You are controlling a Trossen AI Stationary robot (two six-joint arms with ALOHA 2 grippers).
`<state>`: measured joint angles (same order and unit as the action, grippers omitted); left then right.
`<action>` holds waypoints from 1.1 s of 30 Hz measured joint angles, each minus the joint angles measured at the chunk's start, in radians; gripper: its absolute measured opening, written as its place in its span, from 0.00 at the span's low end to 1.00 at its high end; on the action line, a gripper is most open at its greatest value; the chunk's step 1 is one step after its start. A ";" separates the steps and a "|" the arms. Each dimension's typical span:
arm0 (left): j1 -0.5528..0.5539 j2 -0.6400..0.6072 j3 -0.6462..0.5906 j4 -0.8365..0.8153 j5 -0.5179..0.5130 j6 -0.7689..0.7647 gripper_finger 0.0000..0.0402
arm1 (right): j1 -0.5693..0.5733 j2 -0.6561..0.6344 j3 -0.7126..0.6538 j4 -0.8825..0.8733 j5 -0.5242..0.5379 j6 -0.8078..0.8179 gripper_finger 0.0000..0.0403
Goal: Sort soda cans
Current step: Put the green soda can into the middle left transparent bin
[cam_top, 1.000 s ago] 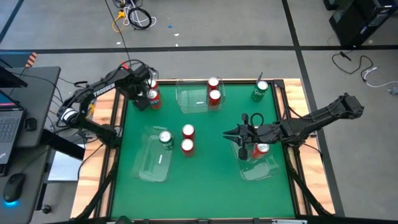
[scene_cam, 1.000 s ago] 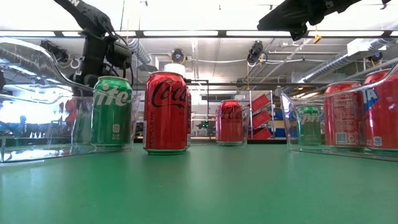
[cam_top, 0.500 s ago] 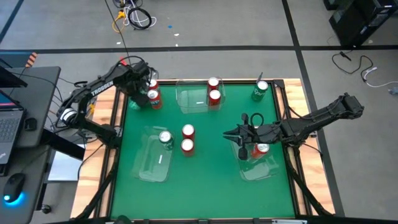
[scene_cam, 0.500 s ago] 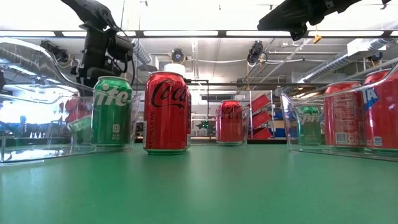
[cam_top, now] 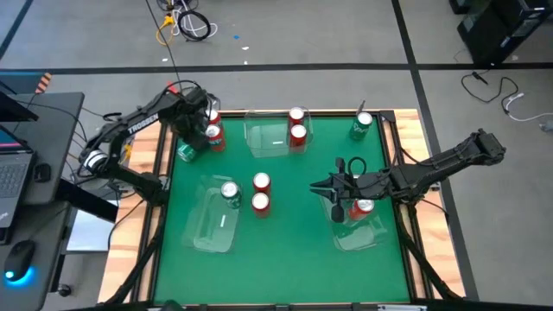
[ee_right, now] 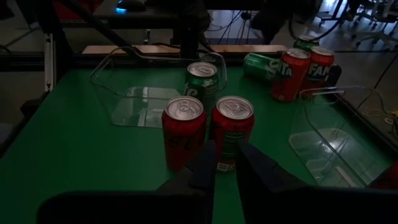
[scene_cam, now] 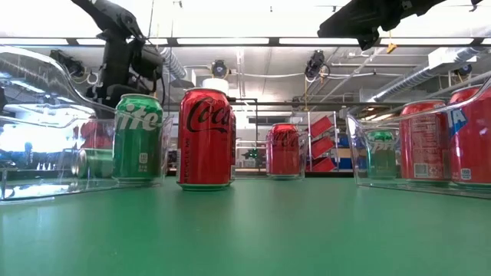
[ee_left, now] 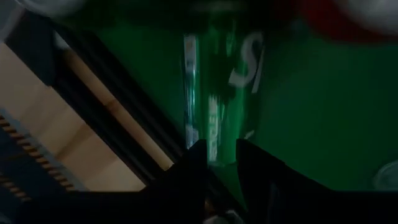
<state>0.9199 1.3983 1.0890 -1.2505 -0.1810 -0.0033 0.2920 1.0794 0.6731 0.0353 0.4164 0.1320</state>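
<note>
Currently the left gripper [cam_top: 192, 138] sits at the far left corner of the desk [cam_top: 285, 242], over a green can [cam_top: 185, 154] that lies on its side at the mat's edge. In the left wrist view the can [ee_left: 217, 93] shows past the two fingers [ee_left: 193, 168], which stand close together with only a narrow gap; the jaws do not clamp it. In the low view the same can [scene_cam: 93, 162] lies flat on the mat behind a clear tray.

Two red cans [cam_top: 212, 131] stand just beside the left gripper. Two more red cans [cam_top: 297, 125] stand at the far centre, at the right edge of a clear tray [cam_top: 263, 138]. An upright green can [cam_top: 362, 124] stands at the far right corner.

Near the desk's centre, two red cans [cam_top: 260, 192] stand touching, one behind the other. Just to their left, an upright green can [cam_top: 230, 192] stands in the left tray [cam_top: 212, 226].

The right gripper [cam_top: 321, 187] hangs above the desk, right of centre, jaws together and holding nothing. Just beside it, the right tray [cam_top: 363, 231] holds a red can [cam_top: 363, 207].
</note>
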 joint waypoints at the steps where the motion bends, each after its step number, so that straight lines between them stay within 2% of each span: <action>1: 0.000 0.000 -0.017 0.003 0.000 0.000 0.22 | 0.000 0.000 0.000 0.000 0.000 0.000 0.12; 4: 0.000 0.000 -0.065 0.037 0.013 -0.001 0.22 | 0.000 0.000 0.000 0.000 0.000 0.000 0.13; 11: 0.000 0.000 -0.089 0.104 0.138 -0.020 0.25 | 0.000 0.000 0.000 0.000 -0.001 0.000 0.13; 15: -0.005 0.000 -0.089 0.119 0.131 -0.081 0.33 | 0.000 0.000 0.000 0.000 -0.001 0.000 0.14; 25: -0.005 0.000 -0.089 0.159 0.079 -0.105 0.62 | 0.000 0.000 0.000 0.000 -0.027 0.002 0.15; 29: -0.005 0.000 -0.113 0.160 0.074 -0.105 0.68 | 0.000 0.000 0.000 0.000 -0.028 0.007 0.16; 33: -0.005 0.000 -0.131 0.181 0.070 -0.081 0.70 | 0.000 0.000 0.000 0.000 -0.028 0.007 0.17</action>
<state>0.9154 1.3987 0.9576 -1.0693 -0.1112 -0.0839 0.2920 1.0796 0.6731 0.0353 0.3882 0.1390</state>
